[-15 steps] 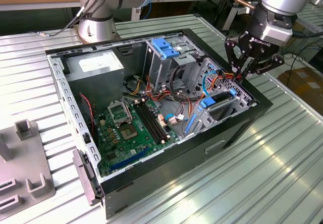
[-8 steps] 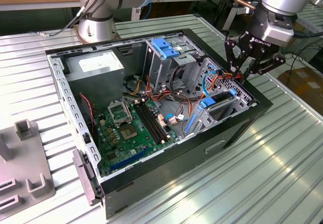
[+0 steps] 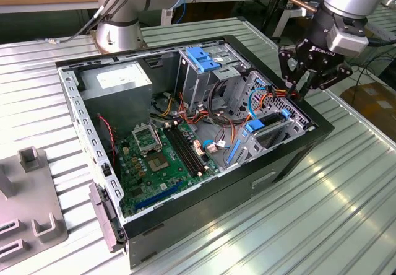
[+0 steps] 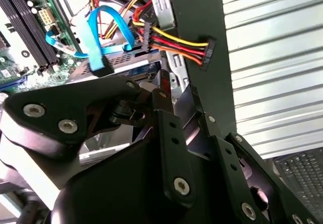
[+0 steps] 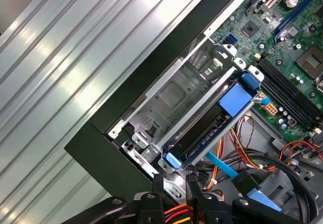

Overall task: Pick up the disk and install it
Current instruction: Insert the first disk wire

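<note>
Here, on the exterior view's left, you see a grey fixture (image 3: 31, 216) lying on the ribbed table (image 3: 322, 213). Next comes the open computer case (image 3: 204, 207), with a grey power supply (image 3: 117, 83), a green motherboard (image 3: 158, 157) and a blue-handled cage (image 3: 203, 58) inside. Further right, the disk (image 3: 265, 128) sits slotted in the drive bay against the case's wall; the first wrist view shows its blue frame (image 5: 204, 128). Your gripper (image 3: 297, 80) hangs just above that corner, fingers (image 5: 157, 182) parted, holding nothing and not touching the disk.
</note>
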Controlling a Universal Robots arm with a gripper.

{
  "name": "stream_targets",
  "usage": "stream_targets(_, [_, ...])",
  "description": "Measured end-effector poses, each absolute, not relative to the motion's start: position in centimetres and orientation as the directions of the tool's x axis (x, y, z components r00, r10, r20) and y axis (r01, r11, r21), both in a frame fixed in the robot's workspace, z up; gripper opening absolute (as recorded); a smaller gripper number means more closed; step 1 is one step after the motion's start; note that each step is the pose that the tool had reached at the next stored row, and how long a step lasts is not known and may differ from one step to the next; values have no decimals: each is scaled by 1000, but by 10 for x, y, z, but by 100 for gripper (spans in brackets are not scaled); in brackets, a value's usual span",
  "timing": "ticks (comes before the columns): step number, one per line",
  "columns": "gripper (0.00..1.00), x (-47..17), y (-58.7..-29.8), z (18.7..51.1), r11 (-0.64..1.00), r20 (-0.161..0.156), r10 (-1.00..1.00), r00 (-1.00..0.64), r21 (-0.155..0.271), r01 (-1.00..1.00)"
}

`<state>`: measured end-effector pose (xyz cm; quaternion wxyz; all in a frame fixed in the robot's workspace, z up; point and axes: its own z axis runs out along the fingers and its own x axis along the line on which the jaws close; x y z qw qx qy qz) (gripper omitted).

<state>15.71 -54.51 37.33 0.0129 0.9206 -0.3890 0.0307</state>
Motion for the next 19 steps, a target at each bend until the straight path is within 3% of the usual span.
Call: stream_targets(19, [31, 177, -541, 373, -770, 67, -636, 769, 0, -638])
